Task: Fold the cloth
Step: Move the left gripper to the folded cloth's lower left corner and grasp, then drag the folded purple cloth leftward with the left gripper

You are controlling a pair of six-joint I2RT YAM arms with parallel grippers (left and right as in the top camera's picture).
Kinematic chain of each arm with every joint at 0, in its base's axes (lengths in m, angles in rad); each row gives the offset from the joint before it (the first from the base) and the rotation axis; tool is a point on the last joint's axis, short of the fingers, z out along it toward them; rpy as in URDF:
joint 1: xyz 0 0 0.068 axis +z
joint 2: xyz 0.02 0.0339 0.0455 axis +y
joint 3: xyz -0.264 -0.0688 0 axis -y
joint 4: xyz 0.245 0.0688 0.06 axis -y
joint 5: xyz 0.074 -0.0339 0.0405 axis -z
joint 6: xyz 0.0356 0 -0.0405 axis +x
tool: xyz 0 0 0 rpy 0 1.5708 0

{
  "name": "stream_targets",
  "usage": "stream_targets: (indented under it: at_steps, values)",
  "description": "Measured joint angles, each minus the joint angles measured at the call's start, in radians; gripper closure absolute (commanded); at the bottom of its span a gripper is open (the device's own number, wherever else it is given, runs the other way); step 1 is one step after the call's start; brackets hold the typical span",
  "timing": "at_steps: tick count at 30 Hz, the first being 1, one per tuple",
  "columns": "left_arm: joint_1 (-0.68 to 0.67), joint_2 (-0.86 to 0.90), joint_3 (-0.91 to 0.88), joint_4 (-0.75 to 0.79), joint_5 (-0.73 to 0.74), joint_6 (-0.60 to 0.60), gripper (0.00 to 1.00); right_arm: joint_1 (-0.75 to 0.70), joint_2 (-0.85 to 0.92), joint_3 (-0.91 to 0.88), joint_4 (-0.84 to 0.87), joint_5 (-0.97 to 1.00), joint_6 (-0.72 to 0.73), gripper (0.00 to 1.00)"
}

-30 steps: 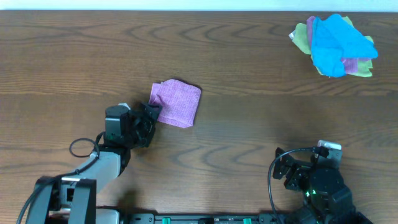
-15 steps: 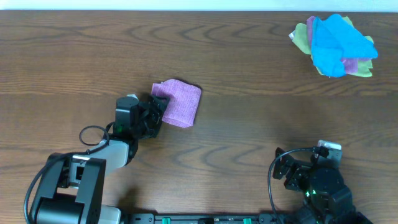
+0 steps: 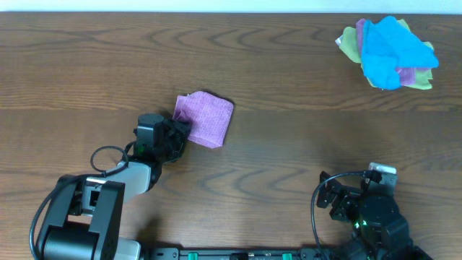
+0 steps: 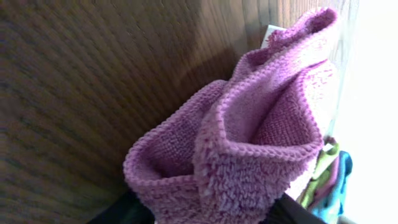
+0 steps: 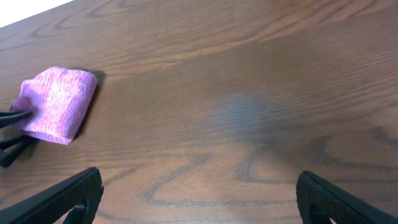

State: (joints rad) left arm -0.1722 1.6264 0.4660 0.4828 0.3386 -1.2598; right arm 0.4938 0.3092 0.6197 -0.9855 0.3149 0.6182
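The purple cloth point(image 3: 206, 119) lies folded over on the wooden table, left of centre. My left gripper point(image 3: 180, 133) is at its near-left edge. In the left wrist view the cloth point(image 4: 249, 143) bulges up in a thick fold, its lower edge between my left gripper's point(image 4: 211, 214) closing dark fingers. My right gripper point(image 5: 199, 193) stands wide open above bare wood at the front right, holding nothing. From there the cloth point(image 5: 56, 102) shows far off to the left.
A heap of blue, yellow-green and pink cloths point(image 3: 390, 54) sits at the back right corner. The right arm's base point(image 3: 368, 217) and cables occupy the front right edge.
The left gripper moved in against the cloth's near-left edge and its jaws are closing on it, bunching that edge. The right arm has not moved.
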Motion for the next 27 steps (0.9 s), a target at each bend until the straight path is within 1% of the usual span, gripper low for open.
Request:
stream_targets:
  at_steps: [4, 8, 11, 12, 13, 20, 22, 27]
  values:
    - [0.0, 0.008, 0.0, 0.002, -0.007, 0.008, 0.6, 0.0, 0.0, 0.0, 0.0, 0.0, 0.0, 0.01]
    - [0.0, 0.027, 0.0, 0.023, -0.01, 0.028, 0.71, 0.0, 0.0, 0.0, 0.0, 0.0, 0.0, 0.01]
    - [0.0, 0.047, 0.0, 0.042, -0.012, 0.048, 0.82, 0.0, 0.0, 0.0, 0.0, 0.0, 0.0, 0.01]
    - [0.0, 0.053, 0.0, 0.049, -0.013, 0.057, 0.91, 0.0, 0.0, 0.0, 0.0, 0.0, 0.0, 0.01]
    - [0.0, 0.057, 0.0, 0.053, -0.014, 0.061, 0.94, 0.0, 0.0, 0.0, 0.0, 0.0, 0.0, 0.01]
    - [0.007, 0.072, -0.002, 0.076, -0.011, 0.214, 0.94, 0.0, 0.0, 0.0, 0.0, 0.0, 0.0, 0.01]
    - [0.017, 0.074, 0.001, 0.075, 0.007, 0.267, 0.94, 0.0, 0.0, 0.0, 0.0, 0.0, 0.0, 0.01]
    - [0.051, 0.077, 0.018, 0.058, 0.071, 0.339, 0.94, 0.0, 0.0, 0.0, 0.0, 0.0, 0.0, 0.01]
